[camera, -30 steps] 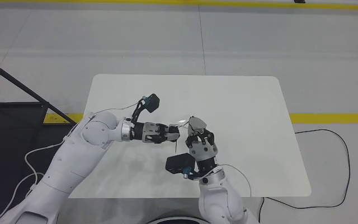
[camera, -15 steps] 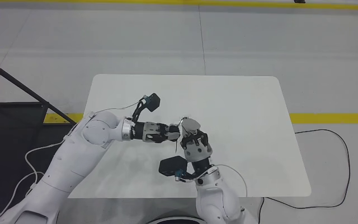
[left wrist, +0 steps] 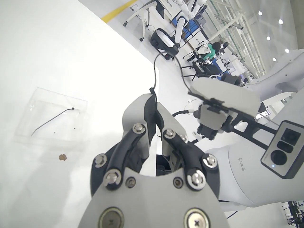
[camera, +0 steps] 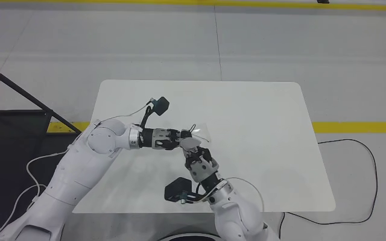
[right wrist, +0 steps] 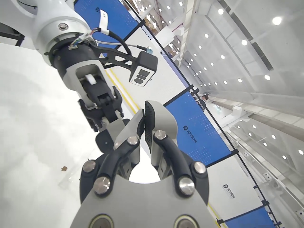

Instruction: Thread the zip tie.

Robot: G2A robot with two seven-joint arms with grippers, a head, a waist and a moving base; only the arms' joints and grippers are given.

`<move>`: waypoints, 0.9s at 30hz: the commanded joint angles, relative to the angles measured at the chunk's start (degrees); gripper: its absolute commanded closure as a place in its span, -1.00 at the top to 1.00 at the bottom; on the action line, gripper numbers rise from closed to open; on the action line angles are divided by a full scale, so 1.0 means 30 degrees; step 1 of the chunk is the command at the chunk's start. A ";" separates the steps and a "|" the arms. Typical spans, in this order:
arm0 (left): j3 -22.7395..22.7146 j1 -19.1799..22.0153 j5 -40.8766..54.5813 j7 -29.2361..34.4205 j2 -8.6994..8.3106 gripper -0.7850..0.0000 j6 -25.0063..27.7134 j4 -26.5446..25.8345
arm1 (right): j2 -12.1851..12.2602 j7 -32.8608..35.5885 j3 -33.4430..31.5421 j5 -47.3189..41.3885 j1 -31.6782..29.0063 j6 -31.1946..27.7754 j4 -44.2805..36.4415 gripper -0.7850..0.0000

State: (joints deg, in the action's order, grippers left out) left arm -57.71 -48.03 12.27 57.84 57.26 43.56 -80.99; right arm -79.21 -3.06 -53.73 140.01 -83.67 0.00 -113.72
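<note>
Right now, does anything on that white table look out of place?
Yes, one small thing: a brown scrap lies on the table just beside the clear bag that holds a spare zip tie. It looks like stray debris, not part of the job. Nothing appears spilled or broken.

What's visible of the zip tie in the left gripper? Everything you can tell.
The zip tie is thin, black and plastic-looking. Its small blocky head sits just past the tips of the left gripper, which is shut on the strap below it. The strap rises, arcs over in an open loop in the air and drops to the right gripper, whose closed fingers appear to pinch the tail. The tail is already through the head.
</note>
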 commanded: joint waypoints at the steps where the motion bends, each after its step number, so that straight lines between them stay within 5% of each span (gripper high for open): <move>1: -0.0009 0.0023 0.0104 -0.0034 0.0005 -1.00 0.0007 0.0061 | 0.0072 -0.0452 -0.0196 -0.0283 -0.0079 -0.0628 -0.0128 -1.00; 15: -0.0069 0.0004 0.0062 -0.0237 0.0003 -1.00 0.0053 0.0198 | 0.0596 -0.3334 -0.1554 -0.1918 -0.0759 -0.3423 -0.0993 -1.00; 27: -0.0143 -0.0125 -0.0755 -0.0807 0.0004 -1.00 0.0023 0.0023 | 0.0805 -0.3469 -0.2079 -0.2727 -0.0978 -0.3481 -0.1183 -1.00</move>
State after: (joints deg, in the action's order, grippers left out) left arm -58.10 -48.31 10.48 55.65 57.28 43.56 -80.78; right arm -76.76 -14.03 -59.89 132.22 -86.54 -11.29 -117.25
